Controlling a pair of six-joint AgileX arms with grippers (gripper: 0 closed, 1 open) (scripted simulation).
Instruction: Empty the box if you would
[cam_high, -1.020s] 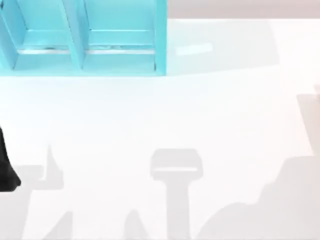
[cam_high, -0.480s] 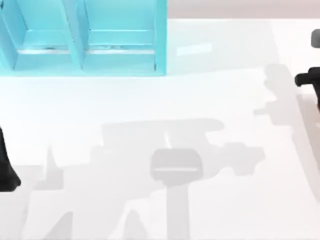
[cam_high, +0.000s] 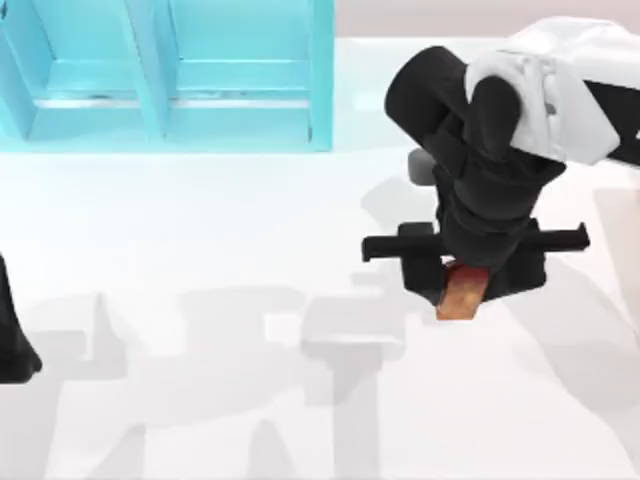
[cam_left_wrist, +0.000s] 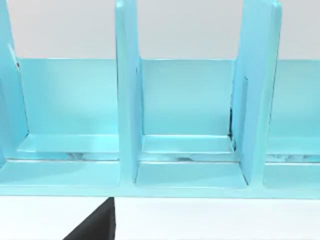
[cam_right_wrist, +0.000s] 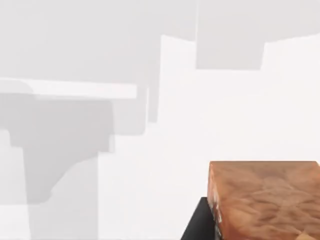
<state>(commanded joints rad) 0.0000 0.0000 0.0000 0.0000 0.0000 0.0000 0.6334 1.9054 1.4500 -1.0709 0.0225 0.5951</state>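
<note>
Transfer under way | right gripper (cam_high: 462, 290) at table's three o'clock, clenched on brown block (cam_high: 461, 293) | left arm (cam_high: 12, 340) parked at nine o'clock, grip impossible to tell | next: lower onto table (cam_high: 200, 230), release

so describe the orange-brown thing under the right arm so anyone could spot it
Start at the turquoise divided box at the table's far left, then cross right to the right gripper. The reddish-brown block pokes out beneath it, the only warm-coloured thing on the white table.
</note>
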